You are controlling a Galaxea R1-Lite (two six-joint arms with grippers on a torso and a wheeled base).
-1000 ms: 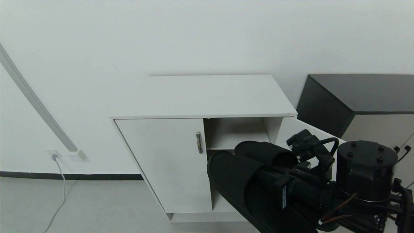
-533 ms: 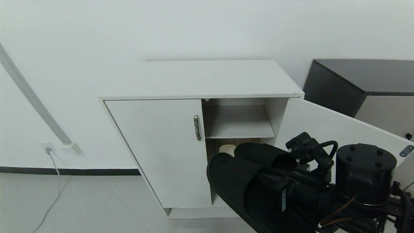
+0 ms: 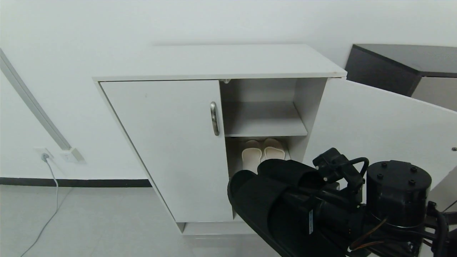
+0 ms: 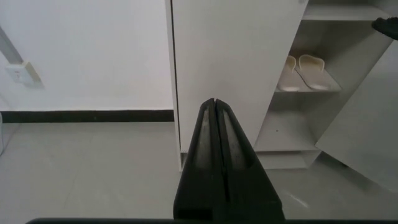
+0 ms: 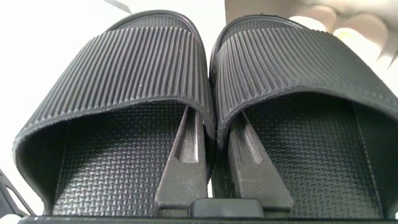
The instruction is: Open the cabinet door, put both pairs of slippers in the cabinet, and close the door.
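1. Head view shows me a white two-door wooden cabinet (image 3: 221,60) against the wall; its left door (image 3: 164,142), with a metal bar handle (image 3: 213,118), is closed, and its right door (image 3: 375,121) stands swung wide open.
2. Inside the open half, a pair of cream foam slippers (image 3: 262,153) lies side by side on the shelf under the upper shelf board (image 3: 264,123).
3. My right tool (image 5: 213,124) is clenched on the pair of black ribbed rubber slippers (image 3: 275,189), one finger inside each slipper, pinching their adjoining inner walls together.
4. That black pair hangs outside the cabinet, in front of the open half and near the cream pair.
5. My left tool (image 4: 215,106) is clenched with its fingers pressed together and nothing between them, above the grey floor (image 4: 81,168) in front of the closed door.
6. A wall socket with a grey cable (image 3: 44,156) sits left of the cabinet; a black block of furniture (image 3: 385,67) stands to its right.
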